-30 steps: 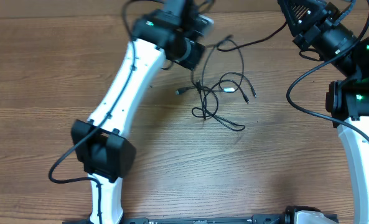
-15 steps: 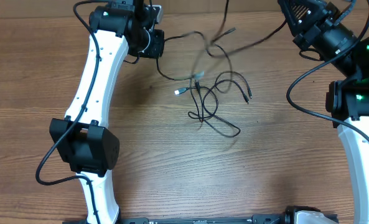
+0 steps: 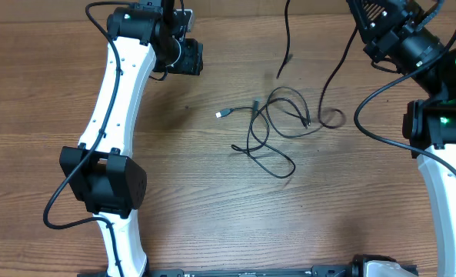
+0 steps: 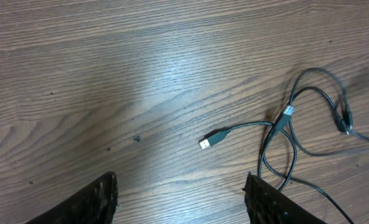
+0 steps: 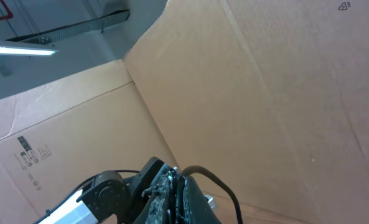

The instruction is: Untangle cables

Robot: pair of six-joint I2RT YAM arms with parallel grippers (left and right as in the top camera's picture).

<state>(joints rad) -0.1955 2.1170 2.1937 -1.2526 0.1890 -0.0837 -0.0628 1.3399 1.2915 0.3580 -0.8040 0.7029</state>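
Observation:
The cables (image 3: 270, 127) lie as a loose tangle of thin black cords mid-table, one silver-tipped plug (image 3: 222, 114) pointing left. In the left wrist view that plug (image 4: 213, 139) lies on the wood ahead of my left gripper (image 4: 181, 179), which is open and holds nothing. In the overhead view the left gripper (image 3: 188, 55) hangs at the top, left of centre, apart from the tangle. My right gripper (image 5: 177, 169) is raised at the far right (image 3: 370, 19) and shut on one black cable (image 5: 203, 170). That cable (image 3: 334, 73) runs down to a loop by the tangle. Another strand (image 3: 287, 31) dangles from the top edge.
Brown cardboard (image 5: 265, 93) fills the right wrist view behind the raised gripper. The thicker arm cables (image 3: 381, 88) loop beside the right arm. The wooden table (image 3: 212, 208) surrounds the tangle.
My left gripper moved left, then opened and let go of a cable strand. The freed strand swung right and now hangs from the raised right gripper. The tangle has barely shifted.

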